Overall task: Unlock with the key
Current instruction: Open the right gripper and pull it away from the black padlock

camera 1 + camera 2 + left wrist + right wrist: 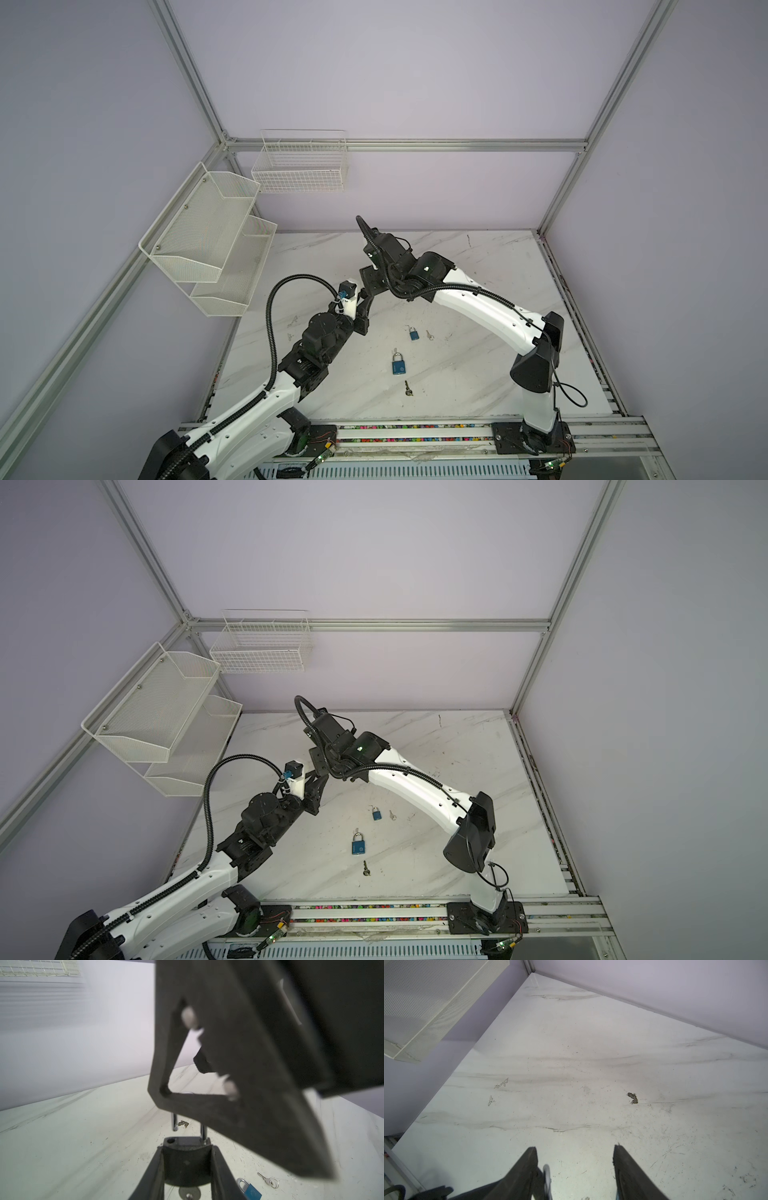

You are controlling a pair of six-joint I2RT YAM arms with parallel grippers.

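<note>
My left gripper (188,1149) is shut on a dark padlock (187,1159), held above the marble table. Its silver shackle (203,1133) stands raised, with one leg out of its hole. The round silver head of a key (189,1192) shows at the body's other end. My right gripper (575,1148) is open, with one of its fingers (249,1084) looming right over the shackle. In the right wrist view the shackle (547,1174) lies beside one finger. In both top views the left gripper (360,316) (313,791) and the right gripper (372,286) (320,762) meet left of the table's middle.
On the table lie a blue padlock (398,364), a smaller blue padlock (413,333) (252,1190), a dark key (408,388) and a silver key (429,335) (269,1180). A mesh shelf (208,241) and a wire basket (301,166) hang on the walls at the back left.
</note>
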